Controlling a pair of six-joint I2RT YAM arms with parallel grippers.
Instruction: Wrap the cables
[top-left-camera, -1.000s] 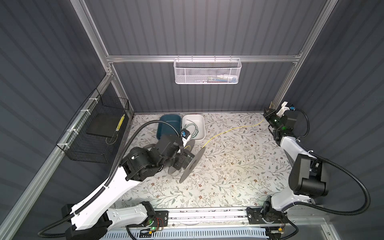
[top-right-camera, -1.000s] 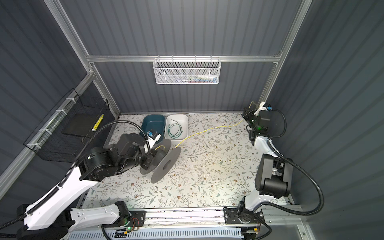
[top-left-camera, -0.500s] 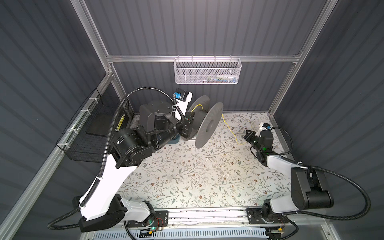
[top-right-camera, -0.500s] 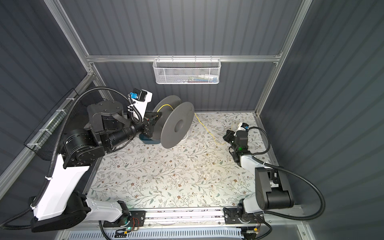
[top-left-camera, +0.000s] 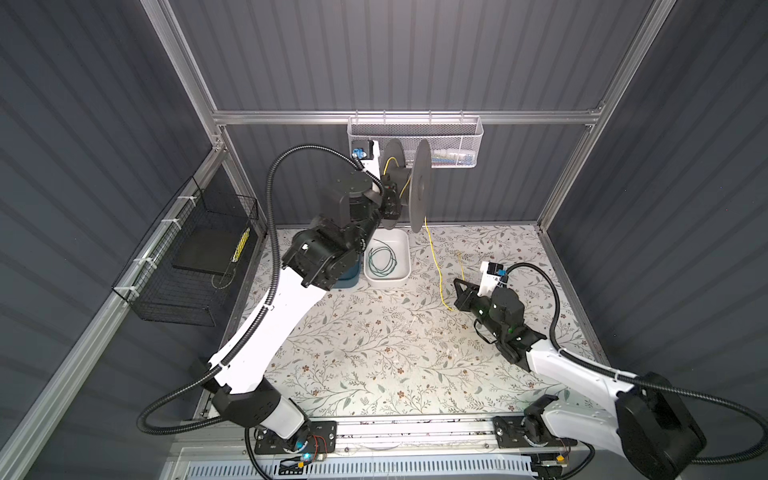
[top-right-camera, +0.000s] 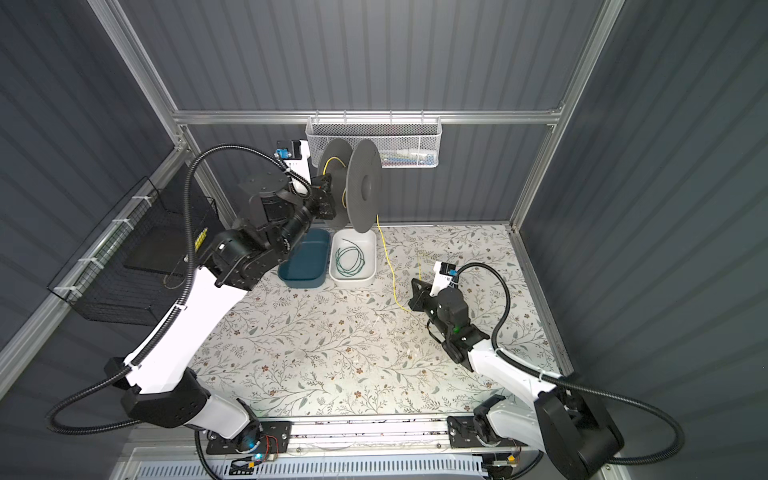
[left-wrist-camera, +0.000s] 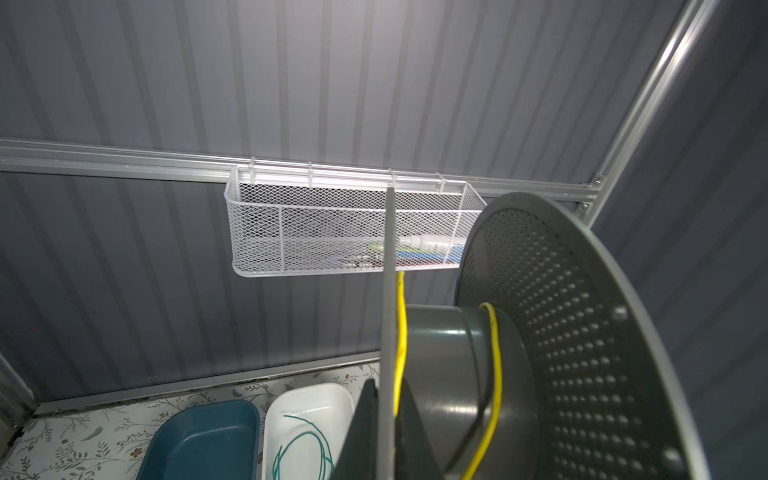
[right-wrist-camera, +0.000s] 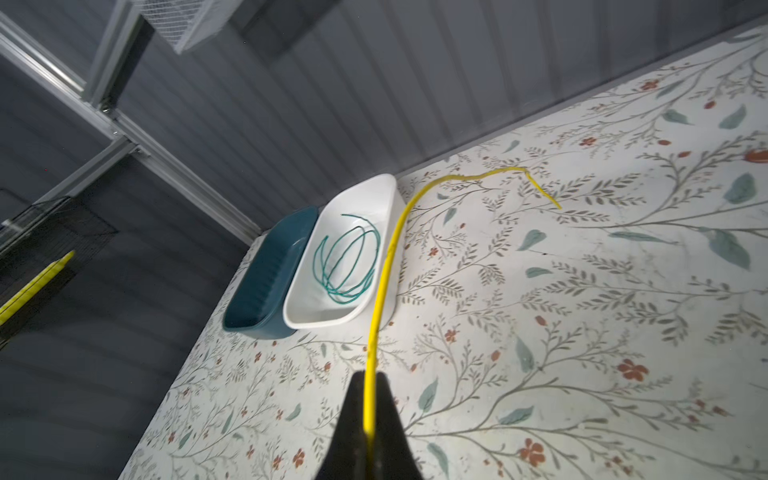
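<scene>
You had no text, number, brand or sign that could be read in any view. The nearest thing was the yellow strip (top-left-camera: 240, 250) standing in the black wire basket (top-left-camera: 174, 309) on the left wall. It carried a row of dark marks, but in both top views they were too small to make out. The items (left-wrist-camera: 428, 243) lying in the white mesh basket (left-wrist-camera: 257, 232) on the back rail showed coloured print through the mesh. That print was blurred in the left wrist view, and you could not read 1 letter of it.
</scene>
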